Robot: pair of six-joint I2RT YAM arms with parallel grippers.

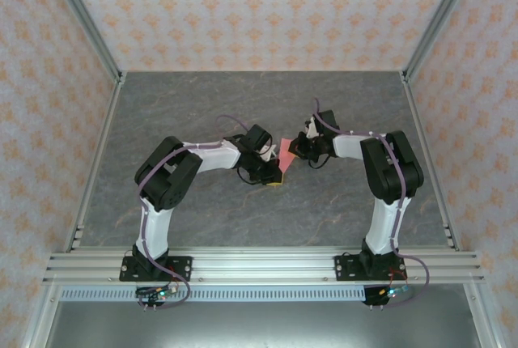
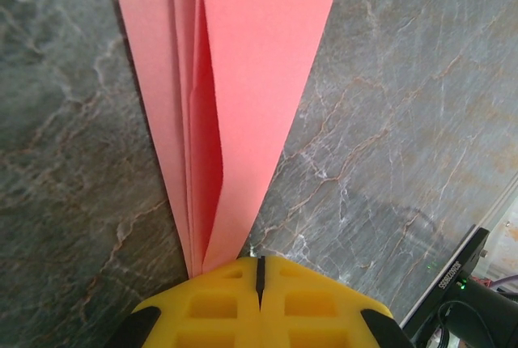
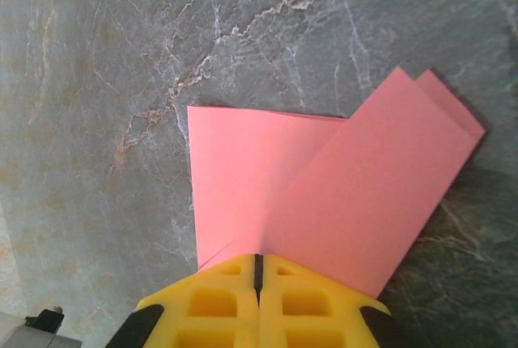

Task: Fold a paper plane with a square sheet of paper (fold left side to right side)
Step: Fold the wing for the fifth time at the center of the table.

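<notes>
In the top view the two arms reach toward each other at the centre of the frame, over the grey marbled desk (image 1: 202, 218). The salmon-pink sheet of paper (image 1: 285, 146) is there between them, folded into several layers. The left end effector (image 1: 273, 172) is just below and left of the paper, and the right end effector (image 1: 296, 149) is just to its right. In the left wrist view the yellow fingers of the left end effector (image 2: 261, 263) are pressed together at the bottom centre, pinching the narrow end of the paper (image 2: 243, 81), whose layers fan upward to the top edge. In the right wrist view the right end effector (image 3: 258, 259) is likewise closed on the paper (image 3: 340, 194), which spreads toward the upper right in two overlapping flaps.
</notes>
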